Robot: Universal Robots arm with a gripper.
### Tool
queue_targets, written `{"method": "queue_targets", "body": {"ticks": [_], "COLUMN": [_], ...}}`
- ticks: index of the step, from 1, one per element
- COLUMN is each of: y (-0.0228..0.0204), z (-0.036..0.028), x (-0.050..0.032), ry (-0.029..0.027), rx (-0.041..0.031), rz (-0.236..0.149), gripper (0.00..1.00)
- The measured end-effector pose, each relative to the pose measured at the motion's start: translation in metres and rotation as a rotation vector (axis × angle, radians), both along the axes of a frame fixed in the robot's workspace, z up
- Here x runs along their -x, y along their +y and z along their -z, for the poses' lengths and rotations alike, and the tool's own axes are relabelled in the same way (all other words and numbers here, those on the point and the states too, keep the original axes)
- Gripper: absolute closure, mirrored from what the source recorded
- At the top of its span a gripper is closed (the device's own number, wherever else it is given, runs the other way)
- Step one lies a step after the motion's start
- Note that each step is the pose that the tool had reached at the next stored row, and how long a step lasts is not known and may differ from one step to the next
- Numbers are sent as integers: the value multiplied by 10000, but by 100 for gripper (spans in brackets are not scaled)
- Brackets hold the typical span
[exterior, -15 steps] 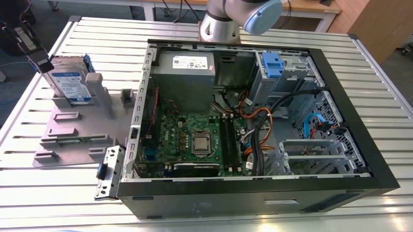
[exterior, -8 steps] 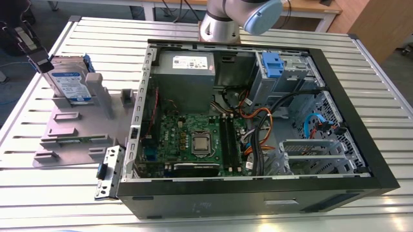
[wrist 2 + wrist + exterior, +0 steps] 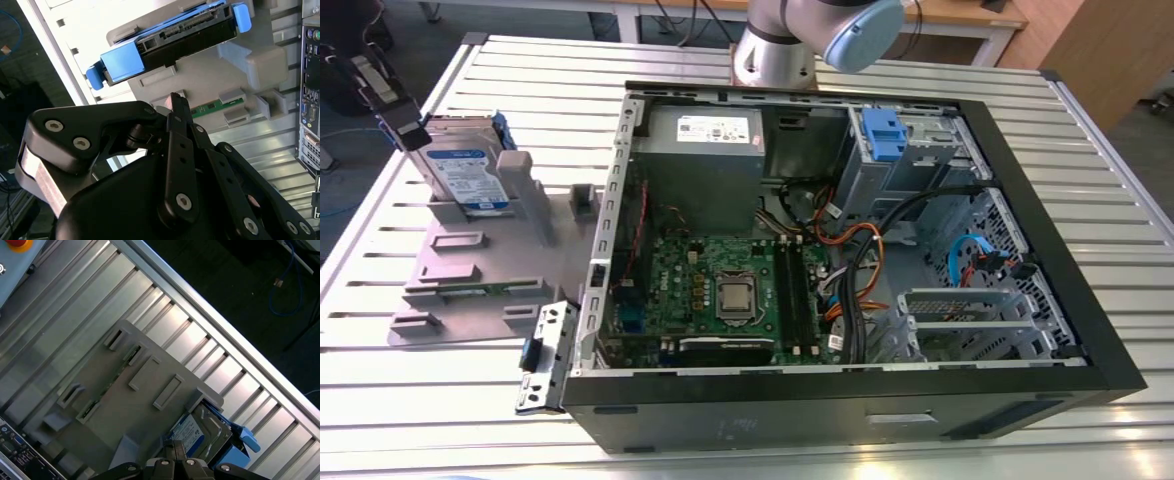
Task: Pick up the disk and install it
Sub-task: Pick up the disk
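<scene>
The disk (image 3: 467,175), a silver drive with a white-and-blue label in a blue carrier, stands on edge in a grey holder (image 3: 467,270) on the table, at the exterior view's left. My gripper (image 3: 411,132) hangs just above the disk's upper corner, apart from it. In the second wrist view the disk (image 3: 190,37) lies just beyond the gripper (image 3: 176,100). In the first wrist view the gripper (image 3: 173,450) sits right beside the disk's label face (image 3: 192,432). The fingers look pressed together with nothing between them.
An open black computer case (image 3: 854,400) lies at the table's middle, motherboard (image 3: 734,290) exposed. A drive bay with a blue carrier (image 3: 881,135) sits at its far corner, with loose cables nearby. A detached metal bracket (image 3: 544,355) lies by the case's near corner.
</scene>
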State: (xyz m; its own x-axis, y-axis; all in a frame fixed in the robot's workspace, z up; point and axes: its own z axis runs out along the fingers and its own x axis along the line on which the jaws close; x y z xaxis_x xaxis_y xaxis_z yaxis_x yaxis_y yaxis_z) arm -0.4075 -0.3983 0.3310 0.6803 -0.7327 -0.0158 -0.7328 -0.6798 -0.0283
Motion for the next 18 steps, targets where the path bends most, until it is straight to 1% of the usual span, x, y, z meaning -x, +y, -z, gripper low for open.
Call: {"method": "queue_targets", "body": {"ticks": [18], "y": [0], "z": [0], "x": [-1], "ry": [0], "rx": [12], "rz": [-371], "gripper": [89]}}
